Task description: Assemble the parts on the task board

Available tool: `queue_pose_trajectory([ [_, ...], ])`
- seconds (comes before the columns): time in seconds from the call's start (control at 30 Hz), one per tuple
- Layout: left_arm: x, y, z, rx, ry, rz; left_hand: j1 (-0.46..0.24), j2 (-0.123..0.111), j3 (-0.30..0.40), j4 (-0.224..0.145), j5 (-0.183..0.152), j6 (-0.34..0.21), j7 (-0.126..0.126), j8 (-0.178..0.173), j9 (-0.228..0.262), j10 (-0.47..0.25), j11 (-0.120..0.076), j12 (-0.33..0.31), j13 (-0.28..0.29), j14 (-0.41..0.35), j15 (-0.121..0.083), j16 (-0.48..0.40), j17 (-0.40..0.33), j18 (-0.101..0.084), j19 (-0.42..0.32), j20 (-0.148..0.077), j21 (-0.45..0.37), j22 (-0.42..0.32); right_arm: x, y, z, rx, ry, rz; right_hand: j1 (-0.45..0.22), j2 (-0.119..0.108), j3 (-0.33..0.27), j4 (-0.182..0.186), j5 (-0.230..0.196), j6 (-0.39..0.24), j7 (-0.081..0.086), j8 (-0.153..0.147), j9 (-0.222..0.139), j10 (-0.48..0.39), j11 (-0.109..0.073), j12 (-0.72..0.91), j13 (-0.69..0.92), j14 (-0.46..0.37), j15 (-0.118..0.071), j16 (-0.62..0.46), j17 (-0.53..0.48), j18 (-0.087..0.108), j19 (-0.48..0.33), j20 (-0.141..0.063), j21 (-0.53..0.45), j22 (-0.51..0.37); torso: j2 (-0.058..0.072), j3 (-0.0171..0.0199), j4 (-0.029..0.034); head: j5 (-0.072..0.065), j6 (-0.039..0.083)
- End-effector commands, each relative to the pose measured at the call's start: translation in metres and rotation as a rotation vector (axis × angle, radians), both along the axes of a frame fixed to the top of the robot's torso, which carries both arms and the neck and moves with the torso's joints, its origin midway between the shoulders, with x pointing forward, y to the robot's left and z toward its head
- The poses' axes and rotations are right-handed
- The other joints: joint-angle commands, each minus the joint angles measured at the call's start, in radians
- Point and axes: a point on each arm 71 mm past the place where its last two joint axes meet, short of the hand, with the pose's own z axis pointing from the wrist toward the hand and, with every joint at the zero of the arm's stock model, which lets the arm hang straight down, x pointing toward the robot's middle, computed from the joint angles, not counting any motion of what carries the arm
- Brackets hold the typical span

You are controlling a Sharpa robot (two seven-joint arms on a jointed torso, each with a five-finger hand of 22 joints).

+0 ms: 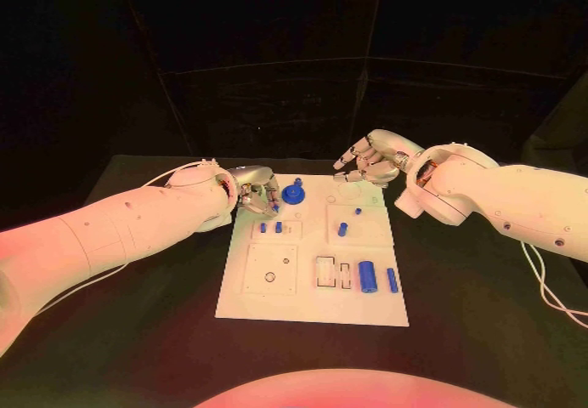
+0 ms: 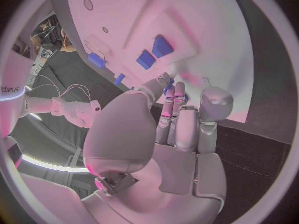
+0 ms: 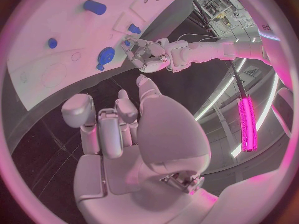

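The head camera is looking down from above at the black table (image 1: 147,340), facing away from the robot, and is taking in the whole white board (image 1: 315,255) from some way off, with both arms coming in from the sides. The left wrist camera is sitting close behind the left hand (image 2: 181,129) and is facing past its fingers toward the right edge of the board (image 2: 206,30). The right wrist camera is sitting just behind the right hand (image 3: 118,129), looking across the board (image 3: 44,59) toward the left hand (image 3: 146,57) on the far side. All three views are sharing the board's far end.
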Motion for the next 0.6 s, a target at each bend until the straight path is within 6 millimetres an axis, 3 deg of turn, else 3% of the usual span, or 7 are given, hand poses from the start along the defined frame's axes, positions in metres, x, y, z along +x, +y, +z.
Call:
queue_pose_trajectory([
  [0.03,-0.0011,0.0005,-0.0039,0.033,0.037,-0.005,-0.007,-0.001,0.006,-0.001,-0.005,0.007,0.003,-0.007,0.002,0.006,-0.002,-0.004,0.001,0.017,-0.008,-0.004,-0.001,-0.020,0.006,-0.001,0.005,0.003,-0.0003,0.0010,0.0012,0.004,-0.002,0.009,-0.003,0.008,-0.007,0.001,0.005,-0.001,0.000,0.005,-0.001,0.000,-0.002,0.000,0.001,0.054,-0.004,-0.006,0.037,0.017,-0.005,-0.003,-0.006,-0.001,0.000,-0.0004,0.0006,-0.001,-0.001],
  [0.4,-0.0012,0.0013,-0.0039,0.033,0.033,0.003,-0.007,-0.004,0.006,-0.003,-0.006,0.007,0.004,-0.009,0.001,0.007,-0.002,-0.006,0.001,0.017,-0.008,-0.005,-0.004,-0.021,0.007,-0.002,0.011,0.009,-0.0001,0.0008,0.0013,0.005,-0.004,0.008,-0.003,0.008,-0.007,0.001,0.005,-0.001,0.000,0.005,-0.001,0.000,-0.002,0.000,0.001,0.054,-0.004,-0.006,0.037,0.017,-0.005,-0.003,-0.006,-0.001,0.000,-0.0006,0.0005,-0.001,-0.001],
  [0.6,-0.0011,0.0007,-0.0033,0.027,0.023,0.004,-0.013,-0.015,0.011,-0.007,-0.006,-0.030,0.014,-0.039,-0.006,0.004,0.005,-0.021,0.001,0.016,-0.003,-0.005,-0.010,-0.022,0.004,0.001,0.015,0.016,0.0002,0.0005,0.0012,0.004,-0.004,0.007,-0.003,0.008,-0.007,0.001,0.005,-0.001,0.000,0.005,-0.001,0.000,-0.002,0.000,0.001,0.054,-0.004,-0.006,0.037,0.017,-0.005,-0.003,-0.006,-0.001,0.000,-0.0008,0.0004,-0.001,-0.002],
])
